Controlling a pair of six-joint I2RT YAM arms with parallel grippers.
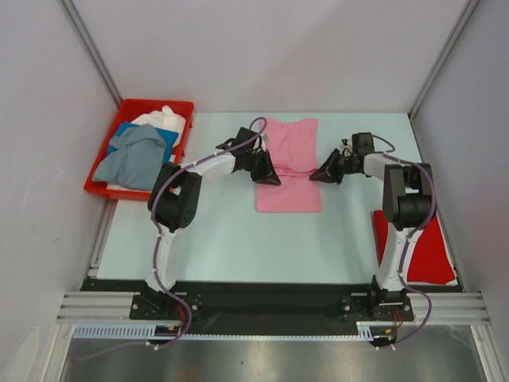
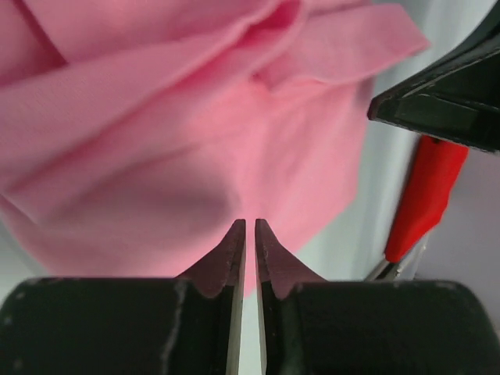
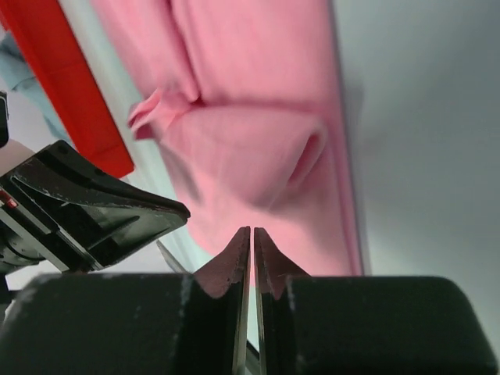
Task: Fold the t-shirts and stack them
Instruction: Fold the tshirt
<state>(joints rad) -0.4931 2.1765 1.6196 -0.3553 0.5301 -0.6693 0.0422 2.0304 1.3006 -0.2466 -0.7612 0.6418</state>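
Observation:
A light pink t-shirt (image 1: 289,163) lies partly folded in the middle of the table, with a bulging fold across its width. My left gripper (image 1: 266,171) is at its left edge and my right gripper (image 1: 324,173) at its right edge, facing each other. In the left wrist view the left gripper (image 2: 250,226) is shut, with rumpled pink cloth (image 2: 172,141) just beyond the tips. In the right wrist view the right gripper (image 3: 251,233) is shut too, with the pink fold (image 3: 250,156) beyond it. I see no cloth between either pair of jaws. A red t-shirt (image 1: 429,251) lies flat at the right.
A red plastic bin (image 1: 103,189) at the far left holds grey-blue (image 1: 135,159), blue (image 1: 169,137) and white (image 1: 165,118) shirts. Grey walls close in the table on three sides. The arm bases stand at the near edge.

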